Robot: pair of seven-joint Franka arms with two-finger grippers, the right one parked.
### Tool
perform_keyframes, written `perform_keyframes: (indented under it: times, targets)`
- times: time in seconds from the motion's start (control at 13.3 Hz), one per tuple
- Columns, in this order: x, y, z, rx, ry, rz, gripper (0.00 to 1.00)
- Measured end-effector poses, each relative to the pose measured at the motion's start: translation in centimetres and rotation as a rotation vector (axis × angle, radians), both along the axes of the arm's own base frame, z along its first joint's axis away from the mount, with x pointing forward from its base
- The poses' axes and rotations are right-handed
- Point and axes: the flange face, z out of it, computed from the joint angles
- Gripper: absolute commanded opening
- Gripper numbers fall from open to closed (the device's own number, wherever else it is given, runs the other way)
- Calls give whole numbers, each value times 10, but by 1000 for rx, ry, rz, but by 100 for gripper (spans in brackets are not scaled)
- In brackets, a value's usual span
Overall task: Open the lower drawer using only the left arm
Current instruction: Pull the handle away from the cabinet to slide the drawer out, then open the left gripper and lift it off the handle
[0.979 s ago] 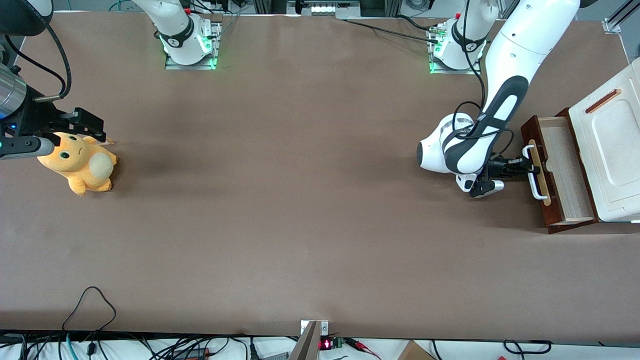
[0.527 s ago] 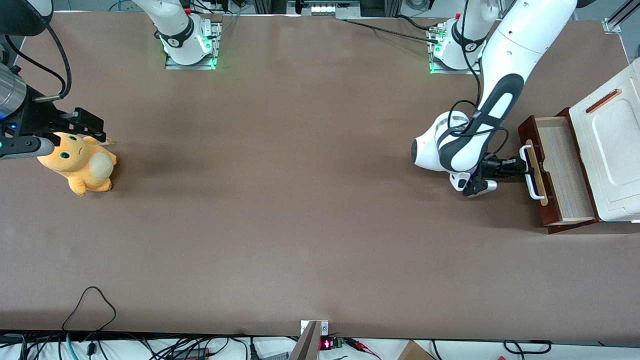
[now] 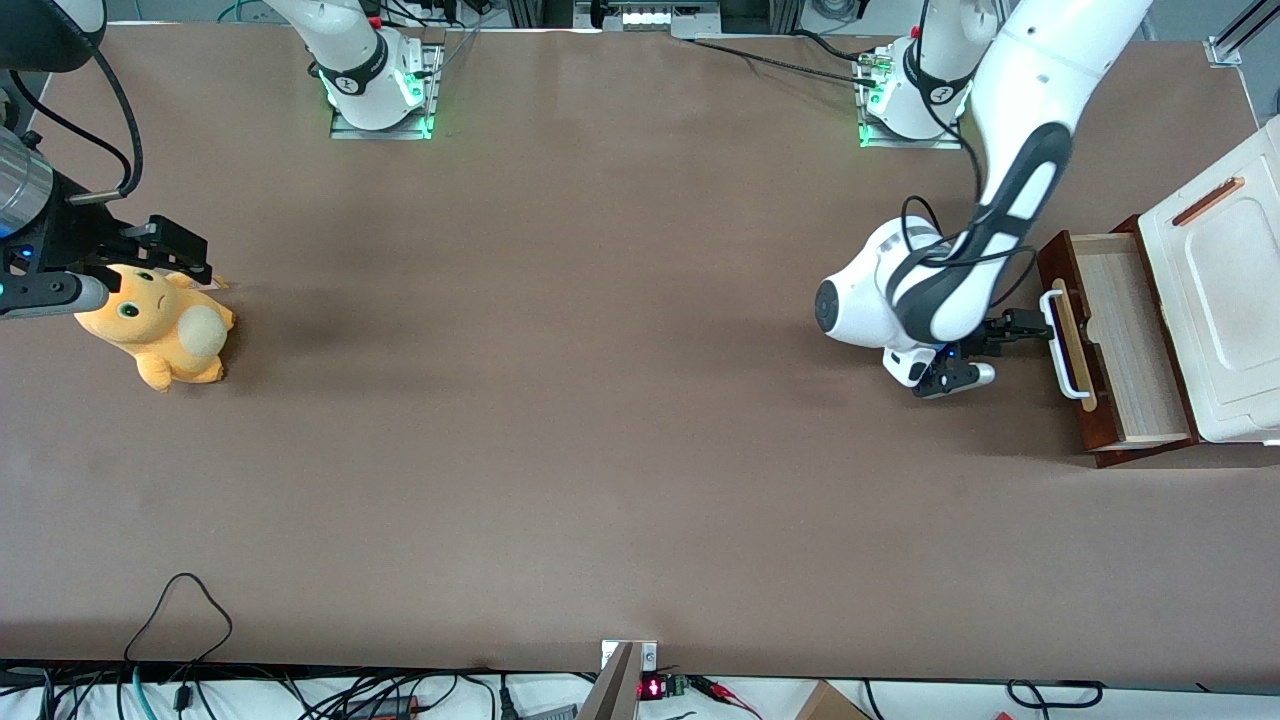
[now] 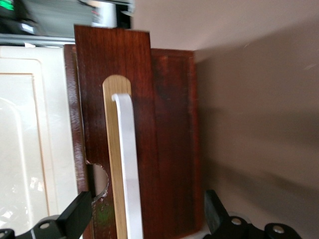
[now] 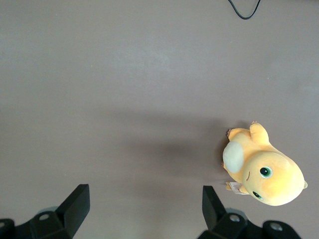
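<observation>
Since a second ago your glossy white jointed left arm point(image 3: 1010, 180) has been drawing its black two-finger gripper point(image 3: 1025, 325) back from the white bar handle point(image 3: 1062, 345), and the drawer has slid a little farther out of its cabinet.

Item: lower drawer point(image 3: 1120, 345), wide and shallow, dark red-brown wooden front, pale wood inside. You are seeing it standing pulled out from under the white cabinet top point(image 3: 1220, 300), at the working arm's end of the brown bench point(image 3: 560, 400). Its pale floor is lying exposed from above.

Item: handle. It is sitting on a pale wood strip point(image 4: 113, 159) along the drawer front point(image 4: 164, 139); in the wrist view the bar point(image 4: 128, 169) is running lengthwise between the two black fingers point(image 4: 75, 216).

Item: gripper. It is hanging just in front of the drawer, level with the handle, its tips close to the bar. The jaws are standing released, spread wide, one to each side of the handle and gripping nothing.

Item: white cabinet top, with a copper-coloured slot point(image 3: 1206, 201), covering the part of the drawer farther in.

Item: orange plush toy point(image 3: 155, 330), lying on the bench toward the parked arm's end, well apart from the drawer.
</observation>
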Motion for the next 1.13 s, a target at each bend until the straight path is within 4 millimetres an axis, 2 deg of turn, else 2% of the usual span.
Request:
perform_keyframes:
  times: [0.15, 0.38, 0.53, 0.68, 0.83, 1.05, 1.13]
  targets:
    - [16, -13, 46, -128, -11, 15, 100]
    - [28, -29, 112, -353, -21, 77, 100]
    - [40, -31, 161, -531, -12, 101, 100]
    - [50, -16, 209, -725, -4, 137, 100]
    - [55, 12, 247, -879, 5, 140, 100]
    - [53, 59, 285, -1057, 15, 106, 100]
    - [51, 68, 294, -1076, 17, 78, 100]
